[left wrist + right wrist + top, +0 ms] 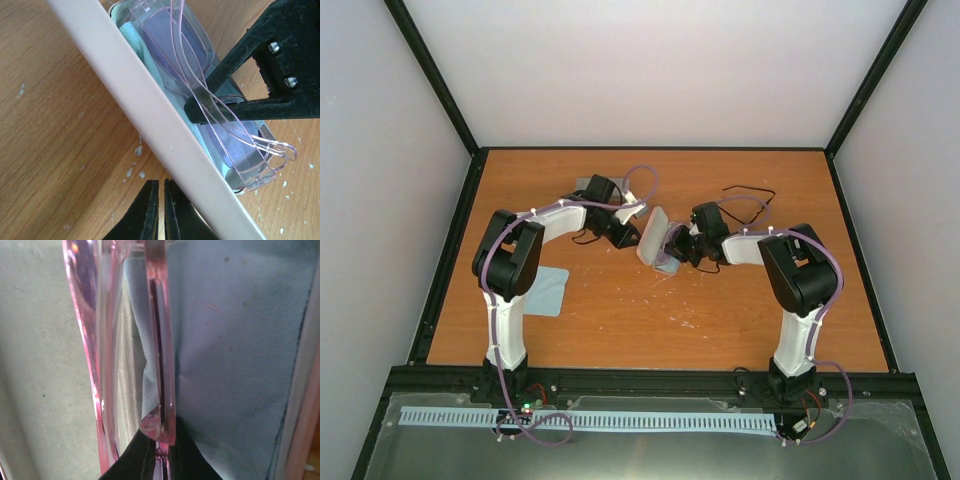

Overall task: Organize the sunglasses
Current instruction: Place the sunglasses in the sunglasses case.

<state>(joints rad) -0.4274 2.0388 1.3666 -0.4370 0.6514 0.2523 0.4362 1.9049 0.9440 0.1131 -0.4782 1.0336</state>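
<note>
A pair of thin black sunglasses [750, 195] lies on the table at the back right, clear of both grippers. At the centre stands an open oblong case [655, 237] with its pale lid [150, 110] raised and a light-blue cloth [235, 340] inside. My right gripper [160, 455] is shut on clear pink-framed glasses [160, 340] and holds them in the case; the glasses also show in the left wrist view [175, 45]. My left gripper [161, 200] is shut and empty, just beside the lid's outer face.
A light-blue square cloth [545, 290] lies on the table at the left. A grey case [582, 185] sits behind the left wrist. A thin black cable loop [585, 238] shows under the left arm. Black rails edge the table.
</note>
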